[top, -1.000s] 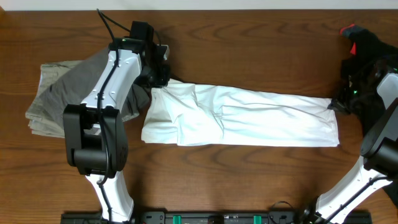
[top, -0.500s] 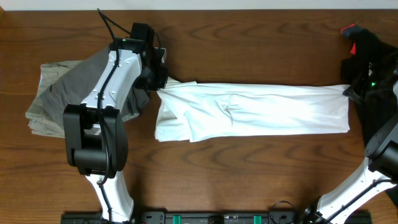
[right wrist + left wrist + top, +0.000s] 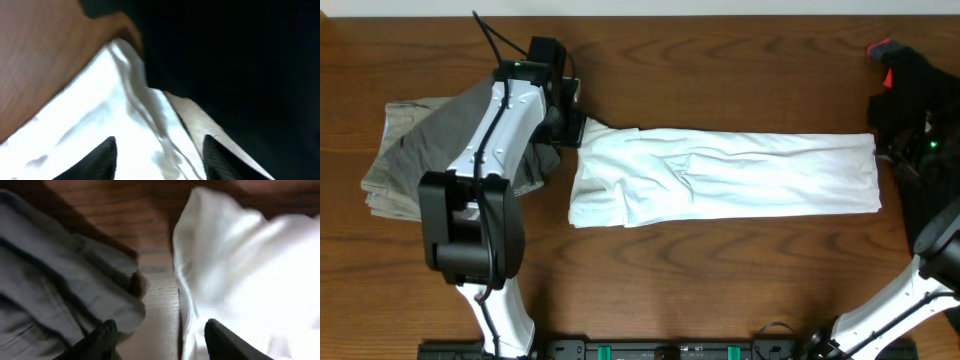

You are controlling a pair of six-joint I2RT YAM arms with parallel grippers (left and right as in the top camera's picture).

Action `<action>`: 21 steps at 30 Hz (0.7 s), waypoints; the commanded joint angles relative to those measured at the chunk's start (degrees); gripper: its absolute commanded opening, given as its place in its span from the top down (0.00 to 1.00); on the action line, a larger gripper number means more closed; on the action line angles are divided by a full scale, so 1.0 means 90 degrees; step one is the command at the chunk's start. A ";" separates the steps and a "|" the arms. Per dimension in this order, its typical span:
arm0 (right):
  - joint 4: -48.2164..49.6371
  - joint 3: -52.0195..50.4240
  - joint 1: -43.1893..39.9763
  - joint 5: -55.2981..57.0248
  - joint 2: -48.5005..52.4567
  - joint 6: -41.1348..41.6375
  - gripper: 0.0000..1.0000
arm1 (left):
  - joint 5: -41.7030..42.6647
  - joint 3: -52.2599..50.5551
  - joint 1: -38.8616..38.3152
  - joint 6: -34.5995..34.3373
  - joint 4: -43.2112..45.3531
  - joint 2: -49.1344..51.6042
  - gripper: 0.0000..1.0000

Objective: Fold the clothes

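Wooden table (image 3: 720, 270), white T-shirt (image 3: 740, 180) laid flat, left jaws and right jaws apart, empty

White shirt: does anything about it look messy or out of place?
Slightly. The white shirt lies as a long band, but its left end is rumpled and uneven, with creases mid-way. Beside it, the grey-khaki trousers sit in a loose heap.

Even, sharp overhead light; both wrist views blurred, the white T-shirt (image 3: 240, 270) overexposed.
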 commanded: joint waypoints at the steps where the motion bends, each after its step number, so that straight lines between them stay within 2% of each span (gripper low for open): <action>1: -0.0097 0.0083 -0.0053 -0.0024 0.0053 -0.0304 0.40 | -0.0138 0.0058 0.0051 -0.0097 -0.0073 -0.0692 0.32; 2: -0.0095 0.0041 -0.0039 -0.0024 0.0053 -0.0364 0.39 | -0.0136 0.0058 0.0051 -0.0104 -0.0085 -0.0818 0.27; 5: 0.0036 -0.0170 0.0039 0.0083 0.0058 -0.0396 0.38 | -0.0136 0.0058 0.0051 -0.0121 -0.0197 -0.1430 0.21; 14: 0.0585 -0.0988 0.0352 0.0090 0.0063 -0.0491 0.40 | -0.0136 0.0058 0.0051 -0.0143 -0.0614 -0.2951 0.16; 19: 0.0459 -0.1042 0.0495 -0.0578 0.0063 -0.0787 0.55 | -0.0138 0.0056 0.0051 -0.0141 -0.0797 -0.3412 0.16; 21: 0.0430 -0.1042 0.0546 -0.0546 0.0063 -0.0804 0.66 | -0.0138 0.0056 0.0051 -0.0141 -0.0804 -0.3497 0.16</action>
